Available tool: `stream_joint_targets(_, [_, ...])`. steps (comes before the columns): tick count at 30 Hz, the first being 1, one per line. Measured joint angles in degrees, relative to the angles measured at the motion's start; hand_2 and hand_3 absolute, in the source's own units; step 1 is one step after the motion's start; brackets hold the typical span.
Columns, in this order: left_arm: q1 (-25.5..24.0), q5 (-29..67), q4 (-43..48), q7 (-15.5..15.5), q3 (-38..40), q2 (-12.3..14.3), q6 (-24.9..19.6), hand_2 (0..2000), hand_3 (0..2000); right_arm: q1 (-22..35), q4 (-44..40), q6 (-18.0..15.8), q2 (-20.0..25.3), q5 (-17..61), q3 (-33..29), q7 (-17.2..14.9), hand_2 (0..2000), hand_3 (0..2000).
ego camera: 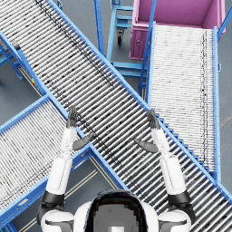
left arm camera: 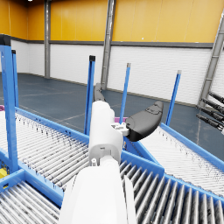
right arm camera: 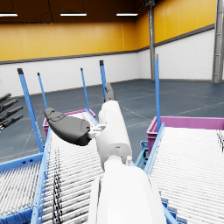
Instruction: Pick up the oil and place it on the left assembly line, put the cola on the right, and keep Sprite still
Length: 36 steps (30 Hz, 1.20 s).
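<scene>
Left hand & right hand hang empty, fingers apart, over mid roller belt; no bottles in sight, so risk: a late or wrong grab

- Right hand, dark, at the end of the white forearm. It holds nothing; the thumb juts sideways and the fingers reach forward.
- Roller conveyor with blue rails lies beneath the hand.
- Purple bin sits ahead, on the side away from the thumb.
- Blue posts rise beyond the thumb.
- Left hand: only its fingers show, on the thumb side, well apart.
</scene>
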State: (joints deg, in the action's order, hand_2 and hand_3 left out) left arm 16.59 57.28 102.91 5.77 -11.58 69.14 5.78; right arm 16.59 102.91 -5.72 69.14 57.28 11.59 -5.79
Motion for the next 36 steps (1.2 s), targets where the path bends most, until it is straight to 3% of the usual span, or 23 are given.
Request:
stream_joint_targets(21, [0.00, 0.00, 0.00, 0.00, 0.00, 0.00, 0.00, 0, 0, 0.00, 0.00, 0.00, 0.00, 0.00, 0.00, 0.00, 0, 0])
stream_joint_targets(24, [0.40, 0.00, -0.55, -3.64, 0.11, 0.79, -3.65, 0, 0, -0.02, -0.75, 3.61, 0.59, 0.00, 0.53, 3.65, 0, 0])
stream_joint_targets(33, [6.15, -0.01, 2.55, -5.66, 9.19, 3.59, -5.67, 0, 0, 3.12, 4.01, 5.61, 3.32, -0.01, -6.38, 5.68, 0, 0])
stream_joint_targets(36, [7.48, 7.59, 2.56, -5.73, 11.56, 4.02, -5.74, 0, 0, 3.76, 4.79, 5.68, 3.79, 7.59, -9.27, 5.75, 0, 0])
